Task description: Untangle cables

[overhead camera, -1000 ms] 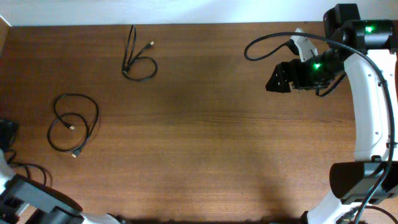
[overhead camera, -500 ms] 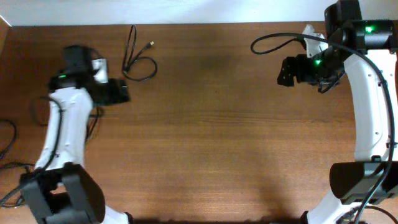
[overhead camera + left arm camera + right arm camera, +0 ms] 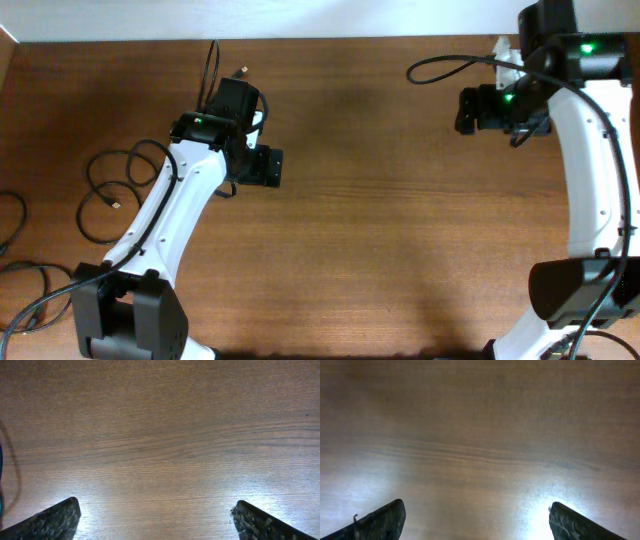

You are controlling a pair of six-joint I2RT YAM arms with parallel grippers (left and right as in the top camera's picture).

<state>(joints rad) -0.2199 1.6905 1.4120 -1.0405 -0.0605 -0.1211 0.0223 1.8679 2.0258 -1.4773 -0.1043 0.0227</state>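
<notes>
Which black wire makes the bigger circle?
The thin black cable lying left: one wide round coil. The other black cable, by the far edge, is narrower.

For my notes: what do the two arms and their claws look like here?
The left arm and right arm have white links, black joints and green lights. A black cable loops along the right arm. The left claw and right claw are black, with speckled dark fingertips.

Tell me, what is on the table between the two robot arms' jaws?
Nothing: the overhead view shows only bare brown wooden table between the left and right jaws.
</notes>
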